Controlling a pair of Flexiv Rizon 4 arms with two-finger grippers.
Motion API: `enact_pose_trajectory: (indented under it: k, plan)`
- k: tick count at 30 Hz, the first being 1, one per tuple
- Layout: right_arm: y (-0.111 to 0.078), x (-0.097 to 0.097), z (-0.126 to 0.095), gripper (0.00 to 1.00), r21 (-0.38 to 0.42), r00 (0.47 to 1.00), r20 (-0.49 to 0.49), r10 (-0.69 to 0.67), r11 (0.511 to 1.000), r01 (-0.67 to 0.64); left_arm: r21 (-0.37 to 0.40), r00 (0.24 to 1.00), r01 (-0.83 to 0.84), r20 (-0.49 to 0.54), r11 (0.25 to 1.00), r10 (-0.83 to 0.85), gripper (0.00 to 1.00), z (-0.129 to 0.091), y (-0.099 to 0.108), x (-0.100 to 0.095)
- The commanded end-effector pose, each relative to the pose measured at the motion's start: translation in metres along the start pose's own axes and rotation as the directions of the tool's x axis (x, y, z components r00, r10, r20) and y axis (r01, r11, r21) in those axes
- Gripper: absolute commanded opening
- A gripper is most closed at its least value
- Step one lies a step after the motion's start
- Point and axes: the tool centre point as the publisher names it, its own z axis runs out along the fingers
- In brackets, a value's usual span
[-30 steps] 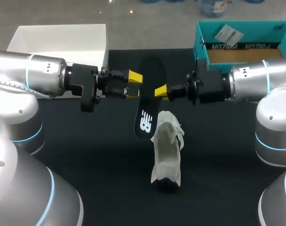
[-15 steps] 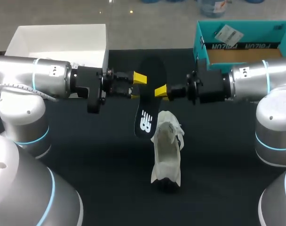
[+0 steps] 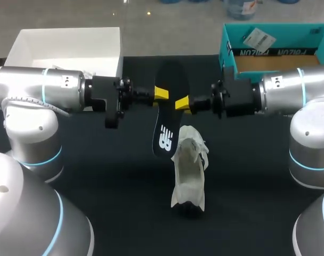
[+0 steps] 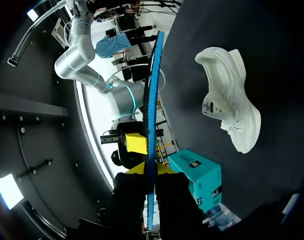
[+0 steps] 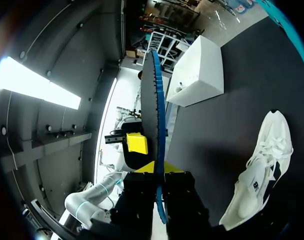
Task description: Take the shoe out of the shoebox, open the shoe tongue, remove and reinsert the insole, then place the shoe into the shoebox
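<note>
Yellow-tipped fingers of the right gripper (image 3: pixel 182 103) are pinched on the right edge of the black foam insole with a blue underside (image 3: pixel 165 122), holding it off the table. The left gripper (image 3: pixel 160 94) looks clamped on the opposite edge. Reinsertion seems next, and it calls for one firm pinch and the leading end fed into the shoe's opening without buckling. The white lace-up sneaker (image 3: pixel 189 165) lies on the black table (image 3: pixel 98 186), just near of the insole's logo end and below both grippers. The teal cardboard shoebox (image 3: pixel 274 42) sits far right.
</note>
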Motion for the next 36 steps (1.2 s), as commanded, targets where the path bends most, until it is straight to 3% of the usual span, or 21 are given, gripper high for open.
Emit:
enact_pose_trajectory:
  k: [1,8,9,10,13,21,24,28,36]
  plan:
    - [0.000,0.000,0.002,0.00,-0.001,1.000,0.003,0.001,1.000,-0.001,-0.003,1.000,0.006,-0.009,1.000,-0.006,0.00,0.000,-0.003,0.002]
    - [0.000,0.000,0.002,0.00,-0.001,1.000,0.003,0.001,1.000,-0.001,-0.012,1.000,0.024,-0.018,1.000,-0.024,0.00,-0.004,-0.003,0.005]
    - [0.000,0.000,0.002,0.42,-0.001,1.000,0.003,0.001,1.000,-0.001,-0.013,0.999,0.026,-0.023,1.000,-0.026,0.00,-0.005,-0.003,0.005]
    - [0.000,0.000,0.002,1.00,-0.001,1.000,0.003,0.001,1.000,-0.001,-0.014,0.999,0.029,-0.026,0.999,-0.030,0.00,-0.007,-0.003,0.005]
    - [-0.002,0.000,-0.003,1.00,-0.011,1.000,0.009,0.001,1.000,-0.001,0.006,0.998,0.050,-0.038,0.999,-0.049,0.00,-0.010,-0.002,0.005]
    - [-0.016,0.004,-0.047,1.00,-0.046,0.991,0.126,-0.042,0.998,0.048,0.009,0.993,0.084,-0.085,0.996,-0.083,0.00,-0.022,-0.004,0.010]
    - [-0.018,0.007,-0.060,1.00,-0.002,0.977,0.176,-0.120,0.992,0.123,0.003,0.990,0.099,-0.098,0.995,-0.098,0.00,-0.027,-0.005,0.014]
    - [-0.018,0.012,-0.067,1.00,0.203,0.934,0.242,-0.263,0.955,0.216,-0.005,0.989,0.109,-0.101,0.994,-0.109,0.00,-0.032,-0.006,0.017]
    - [-0.018,0.012,-0.067,1.00,0.203,0.934,0.242,-0.263,0.955,0.216,-0.015,0.986,0.118,-0.113,0.993,-0.119,0.00,-0.039,-0.008,0.018]
